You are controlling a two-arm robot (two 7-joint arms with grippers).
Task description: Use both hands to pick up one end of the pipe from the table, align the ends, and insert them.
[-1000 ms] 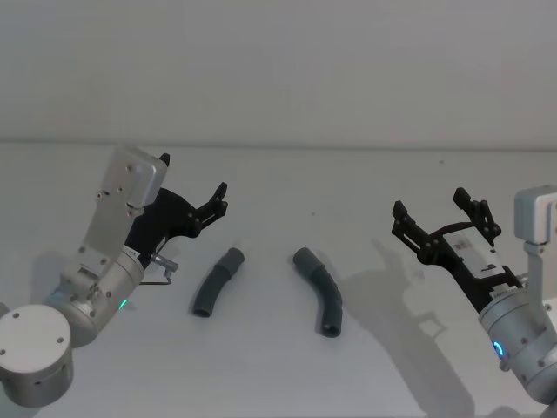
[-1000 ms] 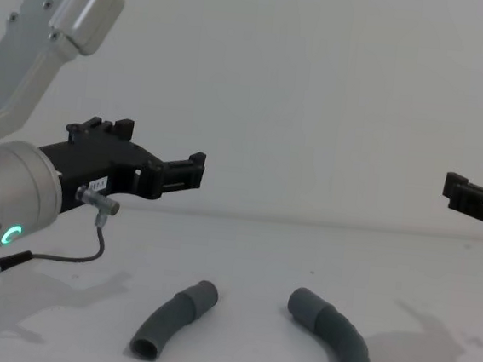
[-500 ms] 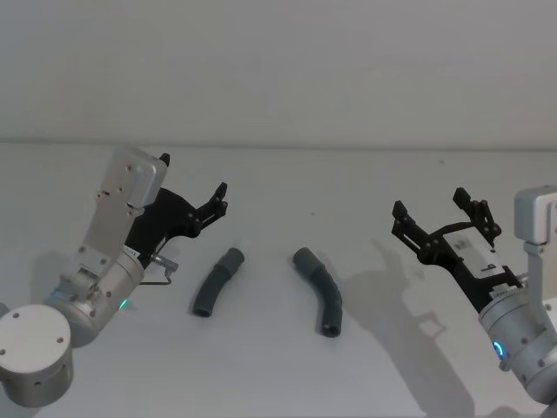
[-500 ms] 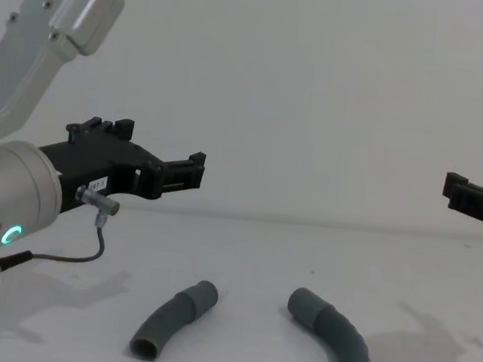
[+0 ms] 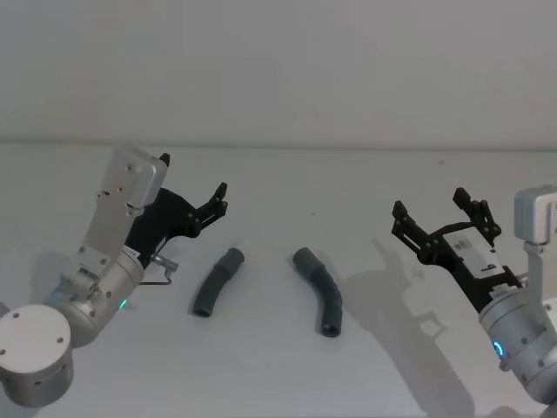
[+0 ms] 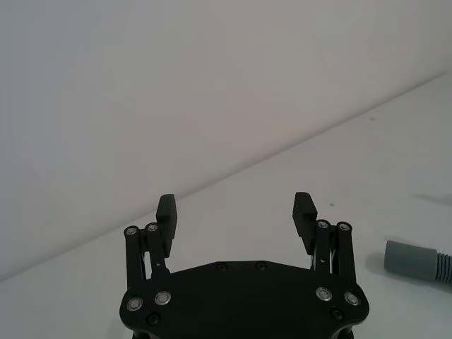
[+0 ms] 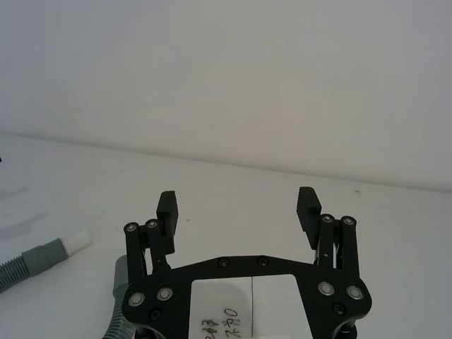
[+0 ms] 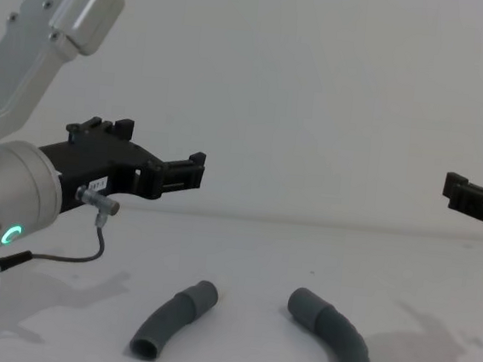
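Pipe: 2 curved grey pieces flat on the surface (image 5: 278, 374), between the arms, near each other but apart.
Left piece (image 5: 218, 280): long axis runs from near-left to far-right; far cuff leans toward the other piece.
Right piece (image 5: 319, 289): long axis runs from far-left to near-right; open near end faces the robot.
White tip (image 7: 79, 240): on 1 cuff in the right wrist view; I cannot tell which piece.
Left tool (image 5: 222, 198): fingers spread, empty, raised just left of the left piece, aimed far-right.
Right tool (image 5: 429, 205): fingers spread, empty, raised well right of the right piece, aimed far-left.
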